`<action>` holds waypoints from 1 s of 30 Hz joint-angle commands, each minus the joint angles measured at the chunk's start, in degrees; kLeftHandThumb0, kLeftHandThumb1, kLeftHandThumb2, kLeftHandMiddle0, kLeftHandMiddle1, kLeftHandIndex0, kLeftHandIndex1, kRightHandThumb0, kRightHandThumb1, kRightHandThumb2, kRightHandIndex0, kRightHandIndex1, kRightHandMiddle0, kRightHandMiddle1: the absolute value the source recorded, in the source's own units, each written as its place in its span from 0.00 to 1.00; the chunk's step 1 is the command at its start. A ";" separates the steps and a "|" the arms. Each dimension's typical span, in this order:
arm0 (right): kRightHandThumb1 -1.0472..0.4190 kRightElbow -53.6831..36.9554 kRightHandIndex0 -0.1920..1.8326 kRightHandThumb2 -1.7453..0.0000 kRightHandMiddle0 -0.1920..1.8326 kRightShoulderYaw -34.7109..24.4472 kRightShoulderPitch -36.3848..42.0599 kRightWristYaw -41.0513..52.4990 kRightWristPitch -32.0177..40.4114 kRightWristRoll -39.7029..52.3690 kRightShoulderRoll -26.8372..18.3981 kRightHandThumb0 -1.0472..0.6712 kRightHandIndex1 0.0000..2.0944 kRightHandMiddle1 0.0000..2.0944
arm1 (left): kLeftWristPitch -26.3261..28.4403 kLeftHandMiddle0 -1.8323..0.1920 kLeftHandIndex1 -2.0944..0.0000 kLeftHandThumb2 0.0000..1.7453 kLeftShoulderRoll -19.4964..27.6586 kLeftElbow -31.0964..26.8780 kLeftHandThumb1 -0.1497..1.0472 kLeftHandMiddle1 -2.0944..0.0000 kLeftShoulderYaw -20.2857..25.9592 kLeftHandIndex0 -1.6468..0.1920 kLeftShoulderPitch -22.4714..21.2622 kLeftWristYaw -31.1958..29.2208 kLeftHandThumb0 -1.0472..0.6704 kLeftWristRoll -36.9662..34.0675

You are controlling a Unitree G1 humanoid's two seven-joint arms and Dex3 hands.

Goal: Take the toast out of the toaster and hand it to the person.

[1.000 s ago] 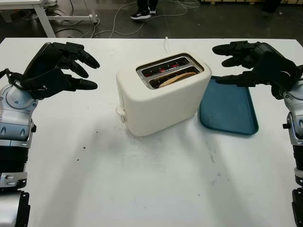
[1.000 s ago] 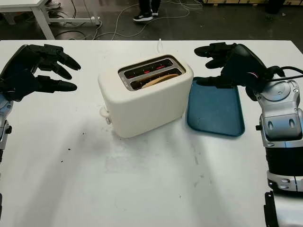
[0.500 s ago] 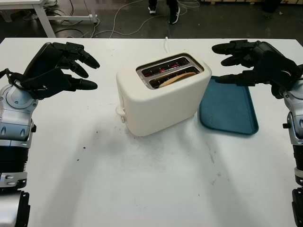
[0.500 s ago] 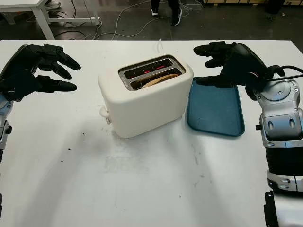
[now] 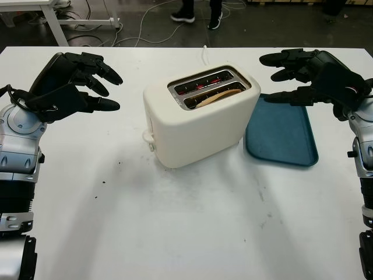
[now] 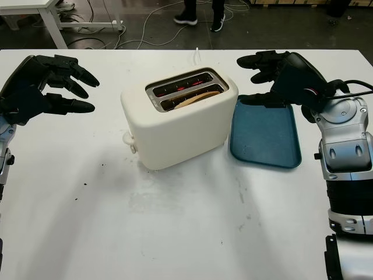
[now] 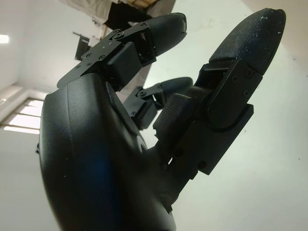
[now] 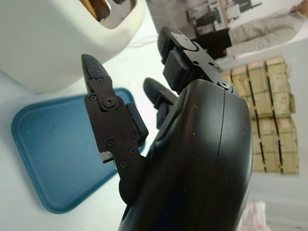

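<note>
Two slots run along the top of the cream toaster (image 5: 201, 116), which stands near the middle of the white surface (image 5: 192, 233), turned at an angle with its lever knob on the end toward the robot's left. The toast (image 5: 218, 95) sits low in the slot nearer the robot, its brown upper edge just showing above the metal rim, while the farther slot shows red glowing elements. A white cord (image 5: 204, 53) leads from behind the toaster toward the far edge of the surface. Just beside the toaster on the robot's right lies a blue tray (image 5: 285, 135), flat on the surface, its near-left corner close to the toaster's base. The left hand (image 5: 70, 84) hovers above the surface well apart from the toaster on its left side, open and holding nothing, its fingers (image 5: 105, 73) pointing toward the toaster. The right hand (image 5: 317, 79) is raised on the other side, above the far end of the tray and near the toaster's upper right corner, also open with nothing in it; in the right wrist view its fingers (image 8: 103, 96) reach toward the toaster with the tray below them. Dark crumbs (image 5: 119, 163) speckle the surface in front of the toaster. Beyond the far edge a person's feet in dark shoes (image 5: 198, 18) stand on the floor among loose cables.
</note>
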 commanded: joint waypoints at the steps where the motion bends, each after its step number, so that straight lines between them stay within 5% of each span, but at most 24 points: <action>1: 0.19 0.03 0.14 1.00 0.35 -0.54 -0.80 0.33 -0.18 0.98 -0.12 0.49 0.44 0.00 | 0.46 0.48 0.66 0.00 0.12 -0.67 0.64 0.60 0.09 0.43 0.08 0.16 0.00 -0.06; 30: 0.18 -0.38 0.14 1.00 0.35 -0.25 -0.49 -0.74 0.99 0.61 0.07 0.48 0.43 0.00 | -0.02 0.46 0.65 0.00 0.26 -0.90 0.63 0.61 -0.07 0.43 0.55 0.70 0.00 0.68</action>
